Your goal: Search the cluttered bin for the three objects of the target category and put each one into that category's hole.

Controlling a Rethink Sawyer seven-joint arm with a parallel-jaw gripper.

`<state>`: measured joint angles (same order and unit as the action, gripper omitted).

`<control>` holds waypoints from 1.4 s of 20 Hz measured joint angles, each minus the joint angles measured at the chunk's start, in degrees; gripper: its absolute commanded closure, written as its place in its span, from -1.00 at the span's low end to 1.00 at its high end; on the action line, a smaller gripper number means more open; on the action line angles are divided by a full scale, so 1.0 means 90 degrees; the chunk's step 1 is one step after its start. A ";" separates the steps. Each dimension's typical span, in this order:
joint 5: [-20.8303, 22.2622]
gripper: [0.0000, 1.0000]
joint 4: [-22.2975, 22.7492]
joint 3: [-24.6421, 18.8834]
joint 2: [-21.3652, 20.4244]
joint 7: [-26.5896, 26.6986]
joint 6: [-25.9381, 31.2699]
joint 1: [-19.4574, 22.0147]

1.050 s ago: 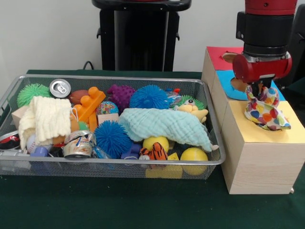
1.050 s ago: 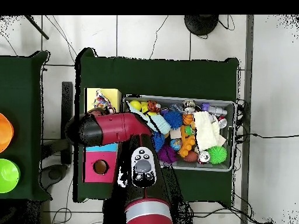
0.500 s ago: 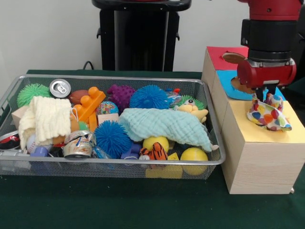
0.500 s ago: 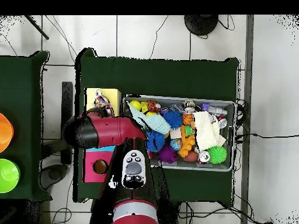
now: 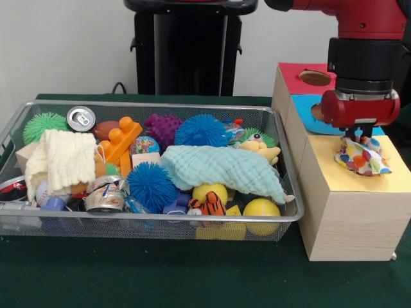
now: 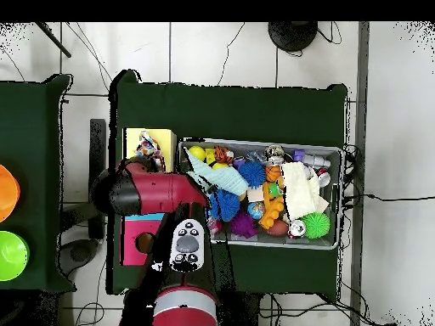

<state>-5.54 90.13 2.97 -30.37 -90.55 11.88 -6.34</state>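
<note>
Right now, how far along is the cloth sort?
In hand: the polka-dot cloth lies bunched on the box's yellow section, gripper right above it, not yet fully in. Left: the cream cloth and mint cloth remain in the wire bin.

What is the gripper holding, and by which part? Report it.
The gripper holds the polka-dot cloth by its top edge, the rest resting on the box's yellow section.
</note>
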 measured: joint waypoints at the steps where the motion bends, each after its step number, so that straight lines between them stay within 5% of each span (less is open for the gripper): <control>1: -0.0026 1.00 -0.0005 -0.0001 0.0022 0.0000 -0.0022 0.0000; 15: -0.0516 1.00 0.0057 -0.0040 0.0502 -0.0058 -0.1379 0.0053; 28: -0.0556 1.00 0.0111 -0.0171 0.0534 -0.0343 -0.1530 0.0223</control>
<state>-10.54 91.13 1.44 -25.56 -93.64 -1.90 -4.33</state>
